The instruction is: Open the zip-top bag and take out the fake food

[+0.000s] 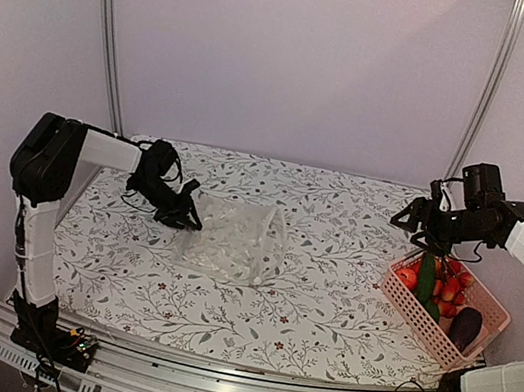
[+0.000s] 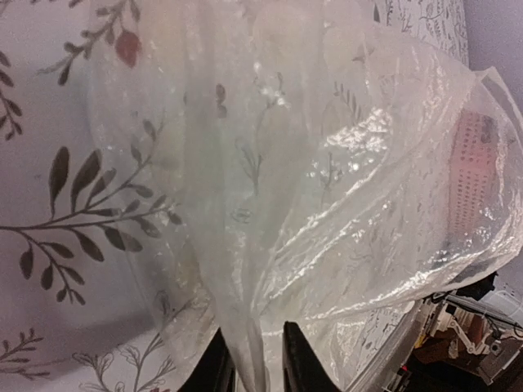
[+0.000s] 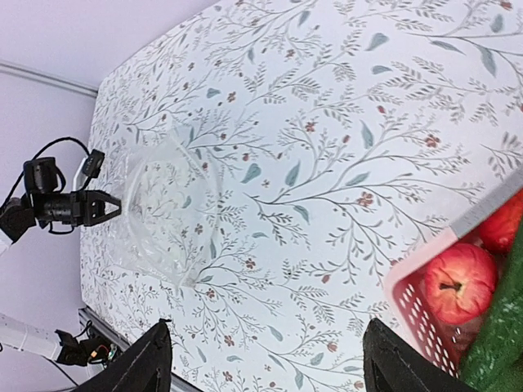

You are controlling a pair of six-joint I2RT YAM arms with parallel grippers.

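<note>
Left gripper (image 2: 253,374): low over the table (image 1: 322,313), fingers (image 2: 214,369) nearly together with a fold of the bag loose between them.
Bag (image 1: 237,237): clear and crumpled, lying left of centre on the flowered cloth — the left gripper is at its left edge.
Right gripper (image 1: 408,222): fingers spread wide, nothing in them, hanging just above the basket's far corner.
Fake food (image 1: 441,284): in the basket, well apart from the bag — red fruits, a green cucumber (image 3: 500,327), a dark eggplant (image 1: 465,326) at the near end.
Basket (image 1: 415,309): pink lattice, at the table's right edge.
</note>
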